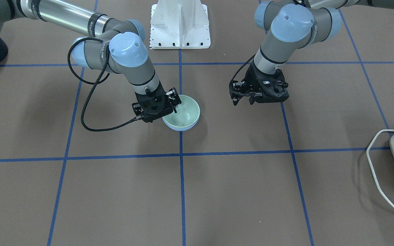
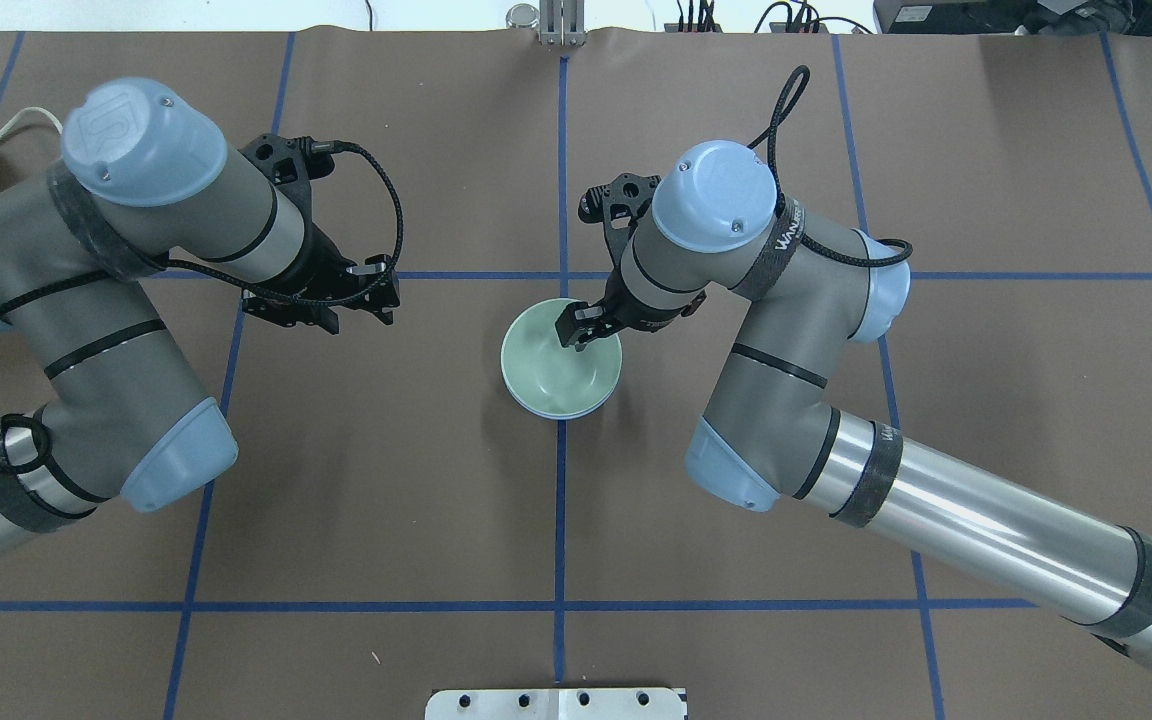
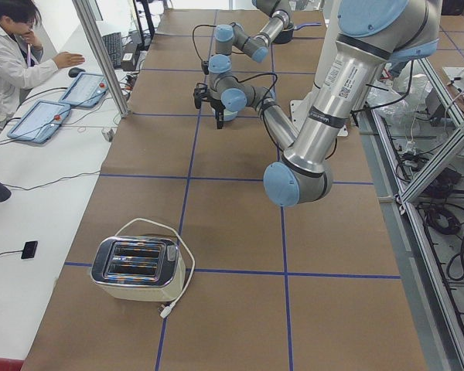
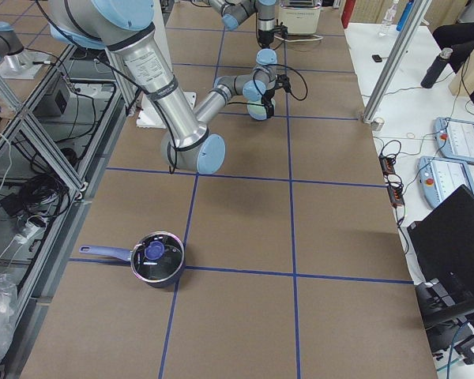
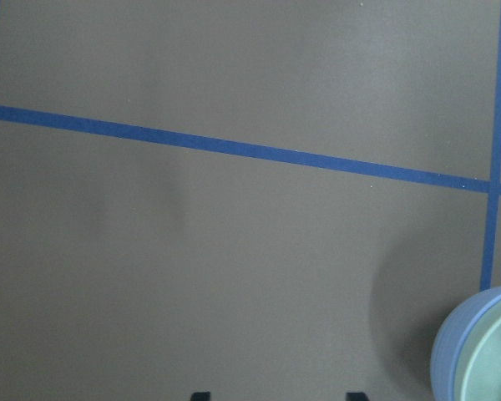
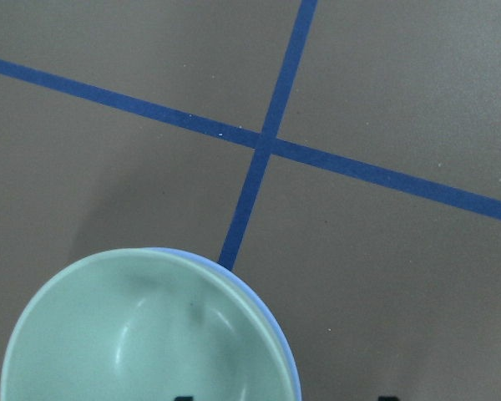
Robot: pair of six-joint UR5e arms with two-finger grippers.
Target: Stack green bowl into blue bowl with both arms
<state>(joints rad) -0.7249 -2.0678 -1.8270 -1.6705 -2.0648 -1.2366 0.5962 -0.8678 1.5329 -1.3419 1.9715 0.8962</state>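
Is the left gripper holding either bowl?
No, the left gripper hangs over bare table, well apart from the green bowl nested in the blue bowl.

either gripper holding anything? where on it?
Nothing looks gripped: the right gripper is open, straddling the green bowl at its rim; the left gripper is open and empty.

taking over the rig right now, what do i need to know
Right end effector: open, at the green bowl's rim, not gripping it.
Left end effector: open, holding nothing, over the table to one side of the bowls.
Bowls: the green bowl sits nested inside the blue bowl.
Done: the stack.
Left: probably just lifting the right arm clear.
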